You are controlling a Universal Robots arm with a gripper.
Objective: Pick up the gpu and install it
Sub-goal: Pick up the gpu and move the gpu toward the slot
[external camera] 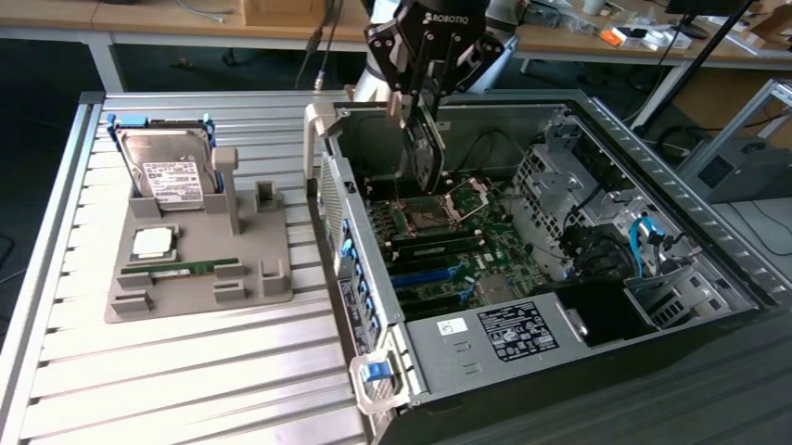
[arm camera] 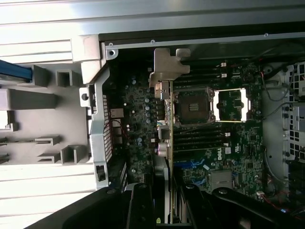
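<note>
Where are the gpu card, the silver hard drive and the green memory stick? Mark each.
dark gpu card (external camera: 428, 153), exterior view, board face.
silver hard drive (external camera: 171, 181), exterior view, white label.
green memory stick (external camera: 184, 267), exterior view, middle.

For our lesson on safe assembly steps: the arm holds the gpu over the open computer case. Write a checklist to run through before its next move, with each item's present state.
1. The gpu held by the gripper: ok, it hangs edge-down from it.
2. The gpu over the open case, above the motherboard: ok.
3. The gpu seated in a slot: not ok, it hangs above the board.
4. The gpu lined up with its slot: cannot tell.
5. The hard drive and memory stick out of the way: ok, both lie on the grey tray outside the case.
</note>
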